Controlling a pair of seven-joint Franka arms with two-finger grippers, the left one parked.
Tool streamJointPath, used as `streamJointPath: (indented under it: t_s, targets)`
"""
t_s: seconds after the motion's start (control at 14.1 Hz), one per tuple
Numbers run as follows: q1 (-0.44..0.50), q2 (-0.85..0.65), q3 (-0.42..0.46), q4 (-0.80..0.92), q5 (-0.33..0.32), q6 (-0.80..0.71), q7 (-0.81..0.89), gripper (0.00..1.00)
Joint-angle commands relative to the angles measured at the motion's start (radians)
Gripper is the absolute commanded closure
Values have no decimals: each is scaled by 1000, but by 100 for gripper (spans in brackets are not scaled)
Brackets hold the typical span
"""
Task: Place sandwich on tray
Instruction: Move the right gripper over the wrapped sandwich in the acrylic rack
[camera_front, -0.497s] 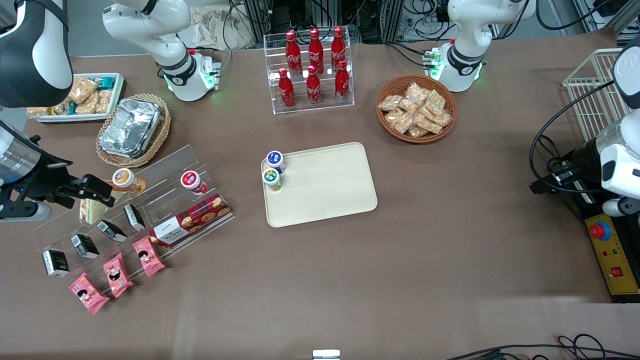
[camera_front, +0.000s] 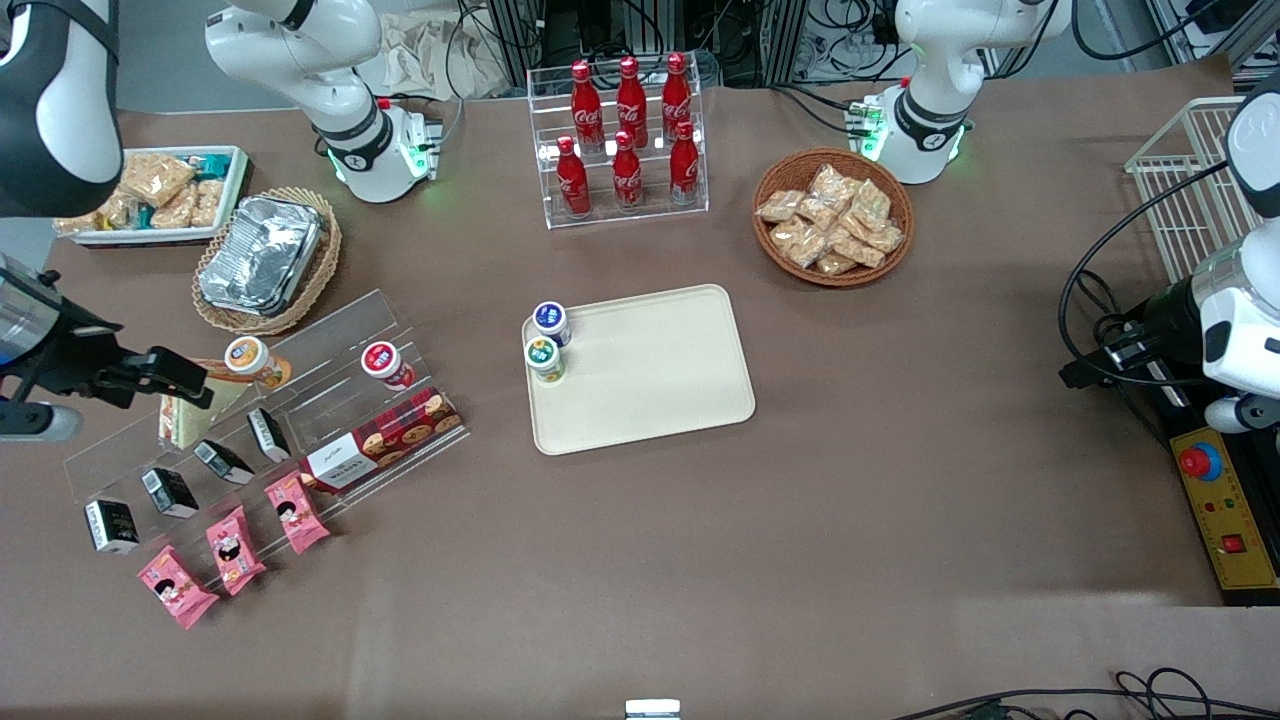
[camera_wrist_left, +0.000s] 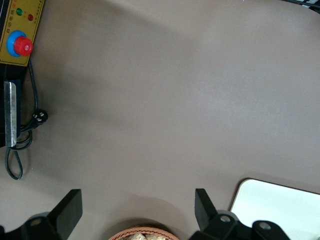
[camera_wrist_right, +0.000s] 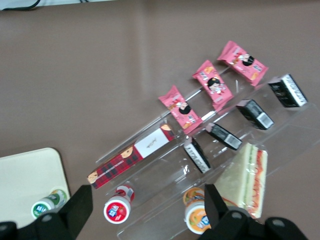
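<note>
The sandwich, a white bread wedge with red and green filling, lies on the upper step of a clear acrylic shelf, beside an orange-capped bottle. My right gripper hovers above the sandwich's end that is farther from the front camera, open, with nothing held. In the right wrist view the sandwich lies just outside one of the fingers, not between them. The beige tray sits mid-table, with two small capped bottles at its edge nearest the working arm.
The shelf also holds a red-capped bottle, black boxes, a plaid cookie box and pink packets. A foil container in a wicker basket, a cola rack and a snack basket stand farther back.
My gripper has shifted a little toward the working arm's end of the table, uncovering more of the sandwich. Its fingers remain open; nothing else moved.
</note>
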Motion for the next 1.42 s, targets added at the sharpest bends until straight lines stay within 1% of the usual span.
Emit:
streamJointPath:
  t_s: [0.0,0.07,0.14,0.21,0.28,0.43,0.57,0.71,0.92,0.99,1.21,1.35]
  targets:
    - [-7,-19,-43,1,-16,-26,63,1]
    - [-6,-19,-50,-3,-34,-28,156,1]
    - [-6,-19,-49,-5,-86,-32,266,1]
    - [-9,-21,-53,-7,-106,-34,370,1]
    - [-25,-27,-67,-8,-106,-34,432,1]
    - [-36,-30,-76,-17,-103,-35,489,1]
    - [-35,-44,-99,-63,-103,-34,613,1]
    - [-35,-120,-101,-176,-103,30,635,1]
    - [-35,-289,-104,-454,-105,222,637,1]
    - [-42,-312,-106,-500,-108,251,637,1]
    - [-52,-320,-106,-572,-109,311,637,1]
    - [-52,-344,-106,-664,-114,407,632,1]
